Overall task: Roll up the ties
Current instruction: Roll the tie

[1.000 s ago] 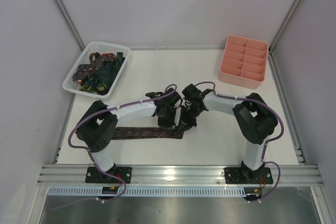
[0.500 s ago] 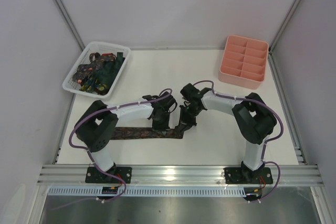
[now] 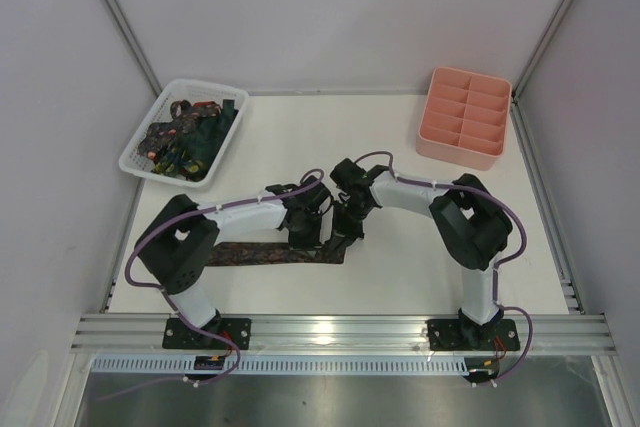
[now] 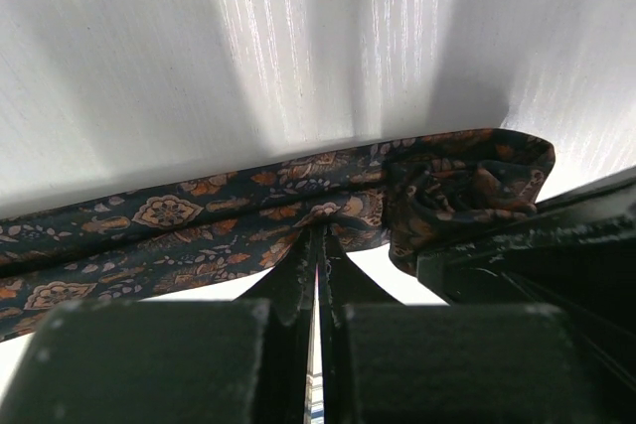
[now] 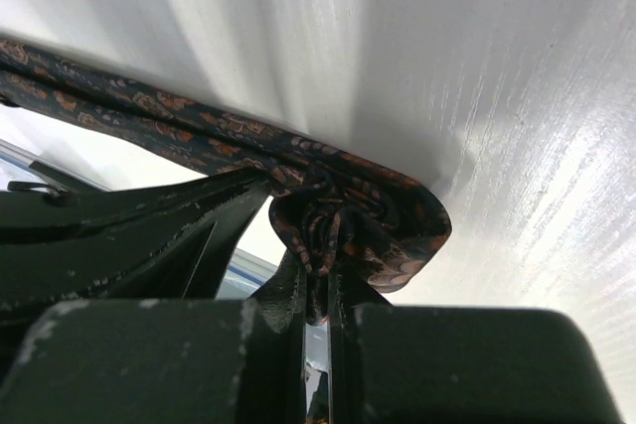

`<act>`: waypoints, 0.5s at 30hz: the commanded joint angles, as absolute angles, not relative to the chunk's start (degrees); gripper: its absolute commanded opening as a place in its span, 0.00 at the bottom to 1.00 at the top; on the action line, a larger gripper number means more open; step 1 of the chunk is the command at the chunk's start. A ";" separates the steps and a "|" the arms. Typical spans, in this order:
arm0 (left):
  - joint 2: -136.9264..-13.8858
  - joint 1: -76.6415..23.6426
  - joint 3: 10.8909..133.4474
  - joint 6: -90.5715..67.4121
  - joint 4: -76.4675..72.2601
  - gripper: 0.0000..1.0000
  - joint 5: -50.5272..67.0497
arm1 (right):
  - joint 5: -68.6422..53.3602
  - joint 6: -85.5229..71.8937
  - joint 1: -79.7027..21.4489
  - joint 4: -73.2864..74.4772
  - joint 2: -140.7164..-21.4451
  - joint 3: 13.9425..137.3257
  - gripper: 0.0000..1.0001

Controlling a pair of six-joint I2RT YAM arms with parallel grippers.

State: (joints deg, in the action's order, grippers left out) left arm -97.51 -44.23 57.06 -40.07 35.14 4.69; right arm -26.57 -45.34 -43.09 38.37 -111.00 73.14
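Note:
A brown patterned tie (image 3: pixel 255 254) lies flat along the near part of the table, its right end curled into a small roll (image 3: pixel 338 250). My left gripper (image 3: pixel 303 239) is shut and pinches the tie's near edge just left of the roll; in the left wrist view its tips (image 4: pixel 320 237) bite the fabric (image 4: pixel 199 225) beside the roll (image 4: pixel 467 186). My right gripper (image 3: pixel 340 241) is shut on the roll; in the right wrist view (image 5: pixel 318 285) the bunched roll (image 5: pixel 358 225) sits between its jaws. More dark green ties (image 3: pixel 190 132) lie in the basket.
A white lattice basket (image 3: pixel 133 155) stands at the back left. A pink compartment tray (image 3: pixel 455 154) stands at the back right. Side walls close in the table left and right. The two grippers are close together, almost touching.
Both grippers have shifted left along the tie, and the rolled end has moved left with them. The flat part of the tie is a little shorter.

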 commanded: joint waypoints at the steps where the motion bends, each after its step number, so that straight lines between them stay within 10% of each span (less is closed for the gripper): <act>1: -95.54 -43.95 55.90 -40.52 32.78 0.00 4.83 | -24.61 -46.23 -43.68 38.93 -113.46 75.32 0.00; 15: -95.10 -43.95 55.90 -40.69 32.78 0.01 5.54 | -27.51 -45.17 -44.12 37.44 -117.16 77.26 0.10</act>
